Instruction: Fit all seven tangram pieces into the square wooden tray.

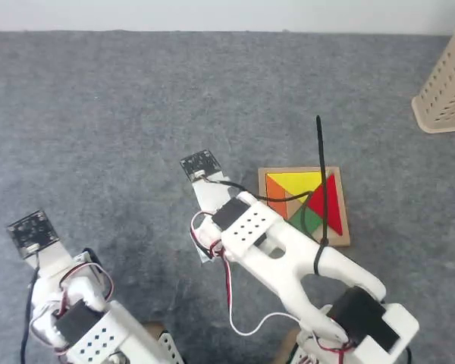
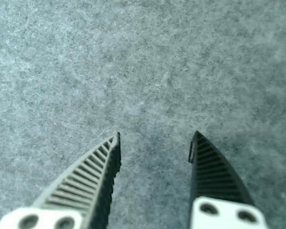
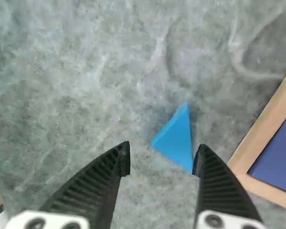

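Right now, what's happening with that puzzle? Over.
Right gripper open over small blue triangle piece beside square wooden tray. Left gripper open, empty, over grey felt. Nothing in the way.

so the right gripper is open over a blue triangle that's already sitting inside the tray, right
Not quite. The right gripper is open over the blue triangle, but the triangle lies on the grey carpet outside the wooden tray, not inside it. The right wrist view shows this.

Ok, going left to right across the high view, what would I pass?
Left arm → right arm's wrist camera board → wooden tray → beige perforated container.
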Robot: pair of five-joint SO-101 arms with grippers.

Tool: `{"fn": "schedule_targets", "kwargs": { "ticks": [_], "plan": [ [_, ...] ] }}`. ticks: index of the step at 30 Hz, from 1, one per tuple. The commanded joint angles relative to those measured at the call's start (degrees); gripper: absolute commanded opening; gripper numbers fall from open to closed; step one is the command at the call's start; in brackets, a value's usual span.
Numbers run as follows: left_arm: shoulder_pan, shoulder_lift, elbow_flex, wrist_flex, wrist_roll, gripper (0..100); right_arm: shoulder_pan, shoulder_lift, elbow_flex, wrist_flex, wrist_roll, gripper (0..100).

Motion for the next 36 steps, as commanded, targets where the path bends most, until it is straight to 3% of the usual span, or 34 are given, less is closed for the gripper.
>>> {"fn": "schedule_targets", "kwargs": {
  "ticks": [1, 19, 36],
  "plan": [
    [0.09, -0.62, -1.1, 0.18, 0.53, 23, -0.48, -1.1, 0.0, 0.22, -0.88, 22.1],
    [0.09, -0.62, -1.1, 0.18, 0.53, 23, 2.51, 7.34, -3.34, -1.1, -0.97, 21.9],
    [0.09, -0.62, -1.1, 0.18, 0.53, 23, 0.48, 14.29, -8.09, -1.8, -1.05, 21.9]
  ]
}}
